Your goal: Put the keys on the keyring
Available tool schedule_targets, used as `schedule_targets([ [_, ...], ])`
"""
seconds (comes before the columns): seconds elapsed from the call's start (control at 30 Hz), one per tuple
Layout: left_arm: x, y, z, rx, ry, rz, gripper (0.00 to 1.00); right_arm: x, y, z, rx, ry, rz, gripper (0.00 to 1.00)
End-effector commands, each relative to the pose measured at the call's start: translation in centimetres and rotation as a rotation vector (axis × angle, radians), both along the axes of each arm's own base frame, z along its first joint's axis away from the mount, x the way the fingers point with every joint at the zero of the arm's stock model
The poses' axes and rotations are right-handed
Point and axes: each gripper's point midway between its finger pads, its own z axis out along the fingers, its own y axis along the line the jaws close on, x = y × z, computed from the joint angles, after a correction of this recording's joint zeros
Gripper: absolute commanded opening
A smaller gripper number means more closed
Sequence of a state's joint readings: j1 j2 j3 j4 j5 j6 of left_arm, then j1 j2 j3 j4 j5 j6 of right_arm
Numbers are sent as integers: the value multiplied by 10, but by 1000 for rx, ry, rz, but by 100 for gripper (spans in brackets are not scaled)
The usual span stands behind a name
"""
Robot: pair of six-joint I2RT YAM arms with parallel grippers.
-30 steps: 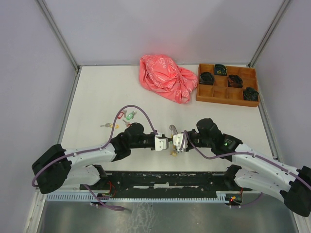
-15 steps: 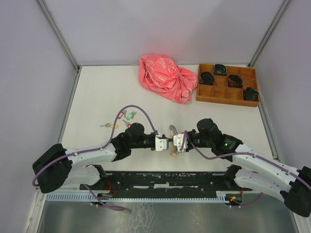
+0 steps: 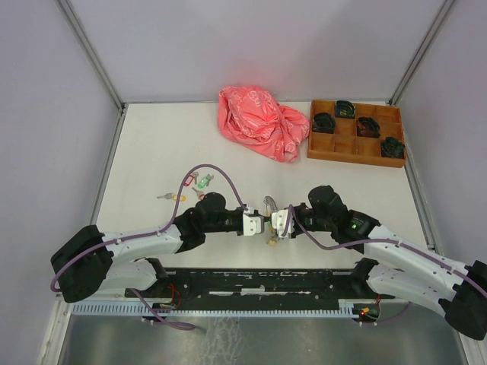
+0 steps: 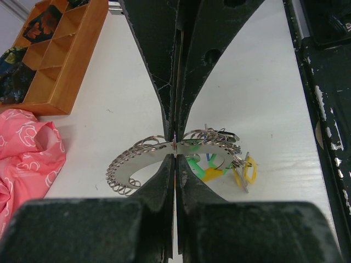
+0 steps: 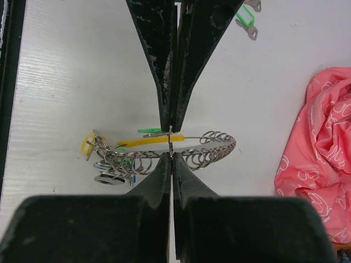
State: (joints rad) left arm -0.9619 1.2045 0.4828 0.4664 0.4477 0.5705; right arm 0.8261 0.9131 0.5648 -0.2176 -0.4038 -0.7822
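**Pinched From Both Sides**

From above, the left gripper (image 3: 256, 223) and right gripper (image 3: 278, 223) meet tip to tip at the round silvery chain-like keyring (image 3: 269, 203) by the white table's (image 3: 152, 144) near edge. Loose silver keys (image 3: 199, 182) with coloured plastic tags lie to the left.

Left wrist: the left gripper (image 4: 174, 147) is clamped on the keyring's (image 4: 143, 160) thin wire, with yellow-tagged keys (image 4: 249, 170) hanging on it.

Right wrist: the right gripper (image 5: 171, 143) likewise clenches the keyring (image 5: 215, 149).

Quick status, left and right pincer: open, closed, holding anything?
Left pincer: closed, pinching the keyring.
Right pincer: closed, pinching the same keyring on its thin wire.
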Motion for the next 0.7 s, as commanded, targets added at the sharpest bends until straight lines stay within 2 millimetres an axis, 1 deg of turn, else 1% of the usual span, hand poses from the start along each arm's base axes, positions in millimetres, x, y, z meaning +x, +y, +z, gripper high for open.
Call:
schedule_targets([
  [0.0, 2, -7, 16, -59, -1, 9, 3, 4, 9, 25, 78, -54, 15, 1],
  [0.67, 5, -8, 16, -58, 8, 32, 3, 2, 10, 27, 90, -49, 21, 1],
])
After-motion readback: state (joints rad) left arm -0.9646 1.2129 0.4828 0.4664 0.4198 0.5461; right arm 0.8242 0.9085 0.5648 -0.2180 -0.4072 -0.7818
